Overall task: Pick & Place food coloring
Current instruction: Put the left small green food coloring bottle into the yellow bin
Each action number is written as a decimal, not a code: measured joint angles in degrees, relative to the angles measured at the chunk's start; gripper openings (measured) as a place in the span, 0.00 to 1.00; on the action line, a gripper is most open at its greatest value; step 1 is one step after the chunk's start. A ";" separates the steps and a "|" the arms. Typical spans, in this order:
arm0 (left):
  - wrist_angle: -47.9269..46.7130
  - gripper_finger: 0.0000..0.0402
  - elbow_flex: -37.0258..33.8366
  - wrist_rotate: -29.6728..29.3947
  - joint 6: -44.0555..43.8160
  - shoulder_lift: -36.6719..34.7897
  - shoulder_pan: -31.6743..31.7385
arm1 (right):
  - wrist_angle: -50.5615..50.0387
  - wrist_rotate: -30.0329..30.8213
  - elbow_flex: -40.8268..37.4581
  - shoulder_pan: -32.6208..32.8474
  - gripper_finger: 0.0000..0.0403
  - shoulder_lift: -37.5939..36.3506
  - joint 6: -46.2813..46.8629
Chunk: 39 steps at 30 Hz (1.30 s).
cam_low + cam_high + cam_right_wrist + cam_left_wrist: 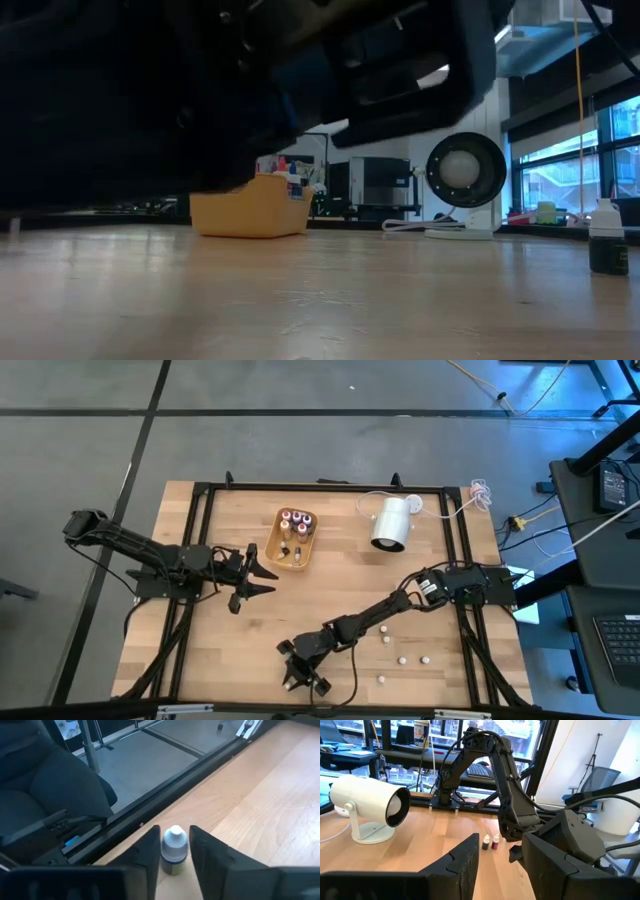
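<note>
A small food coloring bottle [174, 851] with a white cap stands upright on the wooden table close to its near edge, and my right gripper [175, 834] [300, 678] is closing on it. Several more bottles lie scattered as white dots [402, 659] at the near right; two of them [490, 842] show in the left wrist view and one dark one [607, 240] in the low view. Other bottles stand in the orange tray [272, 548]. My left gripper [265, 582] [501, 855] hangs open beside the tray with nothing between its fingers. My right gripper has the bottle between its two fingers, one on each side of the body just below the cap [173, 861]. The fingers slant down toward the table's near edge. The bottle is upright; its base shows between the gripper's fingers.
A large white cylinder [390, 525] on a stand sits at the far right, with a white cable [450, 508] running off the table. Black frame rails [200, 560] border the table. Bare wood lies in the near left part.
</note>
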 joint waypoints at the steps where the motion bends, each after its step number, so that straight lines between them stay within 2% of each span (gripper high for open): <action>1: -0.13 0.36 0.01 0.00 -0.02 0.00 0.00 | 0.07 -0.01 0.00 0.00 0.25 0.00 -0.08; 6: -0.73 0.37 0.02 0.00 -0.04 0.00 0.00 | 0.29 -0.04 0.00 0.00 0.16 -0.02 -0.17; 12: -0.74 0.37 0.02 0.00 0.01 0.00 0.00 | -3.28 -0.01 -0.03 -0.66 0.16 -2.00 -0.12; 18: -1.20 0.37 0.02 0.00 0.07 0.00 0.00 | -19.79 0.44 -0.02 -5.40 0.15 -11.70 -5.09; 22: -1.18 0.37 0.04 0.01 0.07 0.00 0.00 | -32.01 7.25 -0.09 -8.91 0.15 -18.58 -9.18; 25: -1.22 0.37 0.04 0.02 0.09 0.00 0.00 | -34.02 11.20 -2.72 -11.83 0.15 -24.26 -10.91; 28: -1.50 0.37 0.04 0.02 0.07 0.00 0.00 | -30.34 12.09 -9.18 -15.25 0.15 -29.82 -11.91; 32: -2.43 0.37 0.04 0.02 0.11 0.00 0.00 | -13.64 15.51 -19.87 -19.90 0.15 -35.20 -10.84; 35: -2.49 0.37 0.04 0.00 0.11 0.01 0.00 | -0.85 17.88 -26.21 -23.22 0.16 -35.32 -9.50; 39: -2.47 0.37 0.04 -0.35 0.11 0.01 0.01 | 5.60 21.40 -29.57 -27.60 0.16 -32.35 -7.47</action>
